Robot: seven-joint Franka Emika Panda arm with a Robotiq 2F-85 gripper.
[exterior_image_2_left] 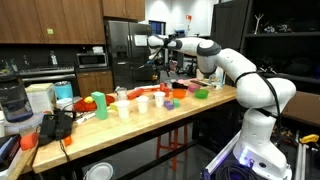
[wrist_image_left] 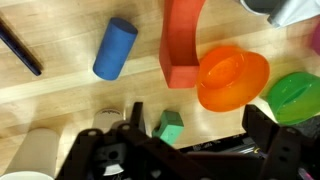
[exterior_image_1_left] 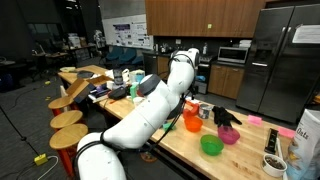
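In the wrist view my gripper (wrist_image_left: 198, 128) is open, its dark fingers (wrist_image_left: 262, 122) spread wide above a wooden table (wrist_image_left: 70, 100). A small green block (wrist_image_left: 170, 127) lies on the wood below, close to the left finger, and nothing is held. Just beyond the jaws sits an orange bowl (wrist_image_left: 232, 78), with a red arch-shaped block (wrist_image_left: 182, 40) beside it and a blue cylinder (wrist_image_left: 115, 47) further left. In both exterior views the white arm reaches over the table, with the gripper (exterior_image_1_left: 187, 96) (exterior_image_2_left: 157, 58) above the coloured pieces.
A green bowl (wrist_image_left: 297, 95) lies at the right edge and a black marker (wrist_image_left: 20, 50) at the far left. A pale cup (wrist_image_left: 35, 155) stands near the left finger. More bowls and cups (exterior_image_1_left: 211, 146) crowd the table, with wooden stools (exterior_image_1_left: 68, 120) alongside.
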